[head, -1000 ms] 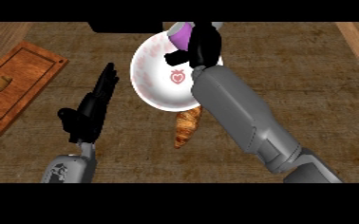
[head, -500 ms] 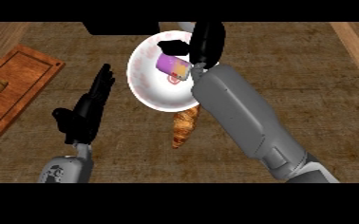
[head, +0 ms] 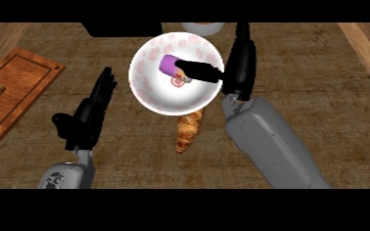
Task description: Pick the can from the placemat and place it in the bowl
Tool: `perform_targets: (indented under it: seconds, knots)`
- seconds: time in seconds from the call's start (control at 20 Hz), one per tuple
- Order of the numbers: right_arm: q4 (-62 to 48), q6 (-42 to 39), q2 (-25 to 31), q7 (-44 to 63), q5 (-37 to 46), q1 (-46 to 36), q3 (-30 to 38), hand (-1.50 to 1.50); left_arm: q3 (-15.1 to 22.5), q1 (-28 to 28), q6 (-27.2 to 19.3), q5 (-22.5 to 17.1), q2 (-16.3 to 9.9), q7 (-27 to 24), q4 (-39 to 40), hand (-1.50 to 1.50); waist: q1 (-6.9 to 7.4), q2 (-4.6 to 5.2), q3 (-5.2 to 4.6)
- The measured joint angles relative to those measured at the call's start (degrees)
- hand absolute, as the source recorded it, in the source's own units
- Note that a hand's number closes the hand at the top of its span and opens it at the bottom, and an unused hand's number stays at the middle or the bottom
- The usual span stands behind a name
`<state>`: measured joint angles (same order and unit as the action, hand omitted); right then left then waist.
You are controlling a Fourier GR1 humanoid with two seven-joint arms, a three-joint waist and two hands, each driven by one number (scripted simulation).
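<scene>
Head view, counter top. One bowl [head: 175, 73], white w/ pink print; one purple can [head: 172, 66] lying on its side inside it. Right hand [head: 239, 63]: fingers straight, held together along bowl's right rim, thumb reaching in over the can; nothing clamped. Left hand [head: 88, 111]: open, fingers straight, left of bowl, holding nothing. One croissant [head: 189, 131] just below bowl. One wooden board [head: 24, 85] at left edge.

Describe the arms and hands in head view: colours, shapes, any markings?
Both forearms are smooth grey shells, rounded and blocky. The left hand and right hand are matte black with slim fingers and a thumb. The left forearm shows a darker circular mark near the lower edge. No cables visible.
</scene>
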<state>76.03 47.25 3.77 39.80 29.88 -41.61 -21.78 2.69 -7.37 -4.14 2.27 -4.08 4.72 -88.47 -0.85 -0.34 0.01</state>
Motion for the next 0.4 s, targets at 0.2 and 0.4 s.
perform_targets:
  seconds: [0.2,0.4]
  knots:
    - [11.0,-1.9,1.9,-1.4,-1.0,9.8,-1.9,-1.5,-0.3,0.4,0.4,-0.1,-0.2,0.1,-0.7,0.0,0.2,0.08,0.01]
    - [16.4,-4.6,1.5,-2.4,0.0,14.7,-2.0,-1.5,-0.6,-0.5,0.8,-0.1,-0.2,0.5,-0.2,0.0,0.51,0.2,0.0]
